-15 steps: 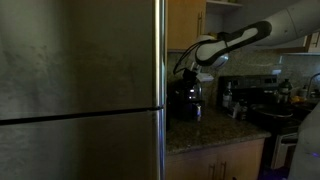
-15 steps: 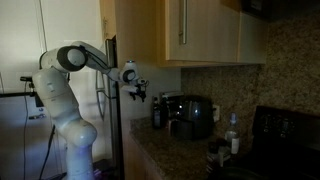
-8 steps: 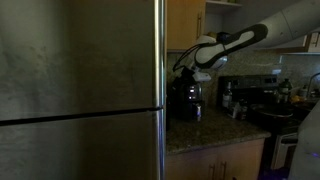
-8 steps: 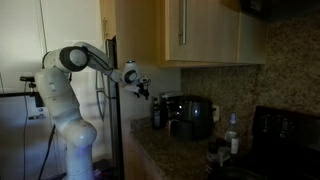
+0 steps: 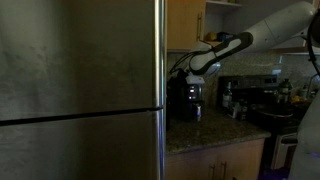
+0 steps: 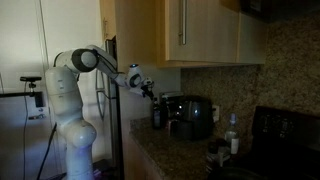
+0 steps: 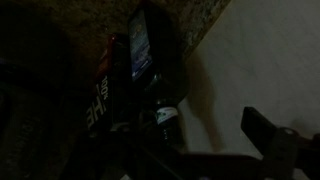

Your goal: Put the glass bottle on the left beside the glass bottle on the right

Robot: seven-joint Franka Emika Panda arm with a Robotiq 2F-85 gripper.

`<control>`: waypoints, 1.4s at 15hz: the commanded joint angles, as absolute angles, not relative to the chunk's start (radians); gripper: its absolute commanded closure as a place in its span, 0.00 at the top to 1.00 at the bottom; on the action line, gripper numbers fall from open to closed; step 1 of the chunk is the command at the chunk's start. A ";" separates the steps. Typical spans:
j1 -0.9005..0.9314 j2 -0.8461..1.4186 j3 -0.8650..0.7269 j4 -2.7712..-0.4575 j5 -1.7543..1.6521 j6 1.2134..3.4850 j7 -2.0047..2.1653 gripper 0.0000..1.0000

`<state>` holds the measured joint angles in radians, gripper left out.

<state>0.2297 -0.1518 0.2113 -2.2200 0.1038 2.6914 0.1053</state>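
The left glass bottle [image 6: 157, 112] is dark and stands on the counter beside a black appliance [image 6: 190, 115]. In the wrist view its capped top [image 7: 165, 120] shows dimly. The right glass bottle [image 6: 233, 134] is clear and stands farther along the counter. It also shows in an exterior view [image 5: 228, 98]. My gripper [image 6: 150, 90] hangs in the air just above the left bottle. It also shows in an exterior view [image 5: 186, 72]. In the wrist view the gripper [image 7: 205, 132] is open and empty, with the bottle's top near its left side.
A tall steel fridge [image 5: 80, 90] fills one side of the counter end. Wooden cabinets [image 6: 200, 30] hang above the granite counter [image 6: 170, 150]. A stove with dark items [image 5: 275, 100] lies beyond the bottles. The wrist view is very dark.
My gripper has moved forward, from open air toward the left bottle and the black appliance. The bottles have not moved.
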 commanded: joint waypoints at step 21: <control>0.243 0.167 0.190 -1.922 -0.343 2.763 0.576 1.00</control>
